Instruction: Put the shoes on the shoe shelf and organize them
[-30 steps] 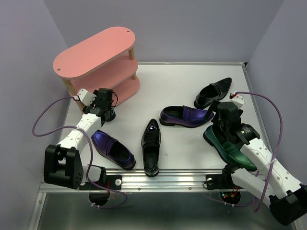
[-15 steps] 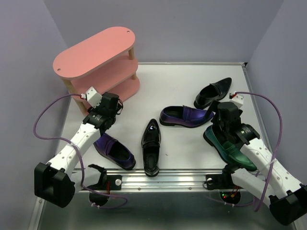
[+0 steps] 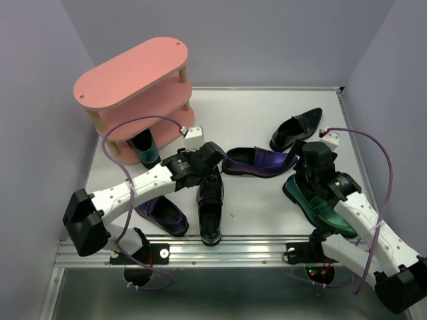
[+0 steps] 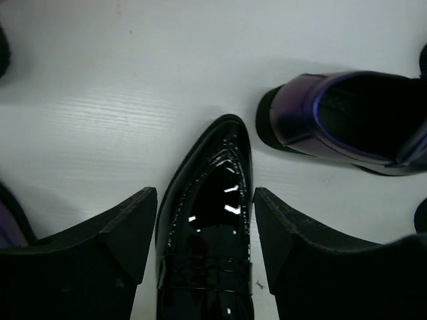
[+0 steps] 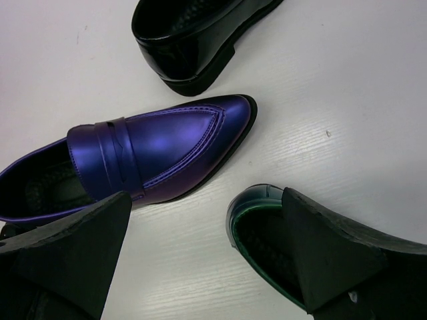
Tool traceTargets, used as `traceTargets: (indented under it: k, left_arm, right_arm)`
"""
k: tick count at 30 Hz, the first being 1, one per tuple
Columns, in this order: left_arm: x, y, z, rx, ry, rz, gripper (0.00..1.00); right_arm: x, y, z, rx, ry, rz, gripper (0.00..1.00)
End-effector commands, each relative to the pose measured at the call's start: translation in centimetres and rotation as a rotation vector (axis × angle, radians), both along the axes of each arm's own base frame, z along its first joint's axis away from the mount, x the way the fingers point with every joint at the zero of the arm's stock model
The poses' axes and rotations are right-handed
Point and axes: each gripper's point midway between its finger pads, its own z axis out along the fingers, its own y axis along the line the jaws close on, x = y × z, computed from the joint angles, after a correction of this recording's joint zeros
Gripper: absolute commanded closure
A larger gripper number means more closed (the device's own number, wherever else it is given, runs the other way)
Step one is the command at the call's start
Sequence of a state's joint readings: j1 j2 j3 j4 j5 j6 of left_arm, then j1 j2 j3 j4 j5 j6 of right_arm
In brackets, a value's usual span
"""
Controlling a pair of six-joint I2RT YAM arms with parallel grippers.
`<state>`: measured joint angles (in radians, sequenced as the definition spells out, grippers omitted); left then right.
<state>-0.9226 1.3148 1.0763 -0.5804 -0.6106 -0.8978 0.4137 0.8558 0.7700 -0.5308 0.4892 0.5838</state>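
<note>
The pink shoe shelf [image 3: 133, 80] stands at the far left. A dark green shoe [image 3: 144, 148] sits at its lowest board's near end. My left gripper [image 3: 212, 172] is open, one finger on each side of the toe of a glossy black shoe [image 3: 210, 207], which also shows in the left wrist view [image 4: 210, 227]. My right gripper [image 5: 207, 247] is open and well above the table. One of its fingers [image 5: 347, 260] is over the heel opening of a green shoe [image 5: 257, 230]. A purple shoe [image 3: 260, 161] lies between the arms.
A second purple shoe [image 3: 163, 213] lies near the front left, under the left arm. Another black shoe [image 3: 297, 129] lies at the back right, its heel close to the purple shoe's toe [image 5: 220, 120]. Grey walls close in both sides.
My left arm swung right from the shelf to the black shoe's toe. The dark green shoe stays at the shelf's lowest board. The right arm has not moved.
</note>
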Motion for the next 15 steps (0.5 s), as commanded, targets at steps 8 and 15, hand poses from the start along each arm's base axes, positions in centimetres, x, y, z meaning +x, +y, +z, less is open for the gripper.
traceTargets:
  k: [8, 15]
  left_arm:
    - [1.3, -7.0, 3.8, 0.074, -0.065, -0.271, 0.29]
    - [1.6, -6.0, 3.4, 0.085, -0.056, -0.239, 0.28]
  right_arm:
    - [-0.9, -1.6, -1.3, -0.002, 0.053, -0.13, 0.0]
    - [-0.7, 0.1, -4.9, 0.069, 0.117, -0.106, 0.34]
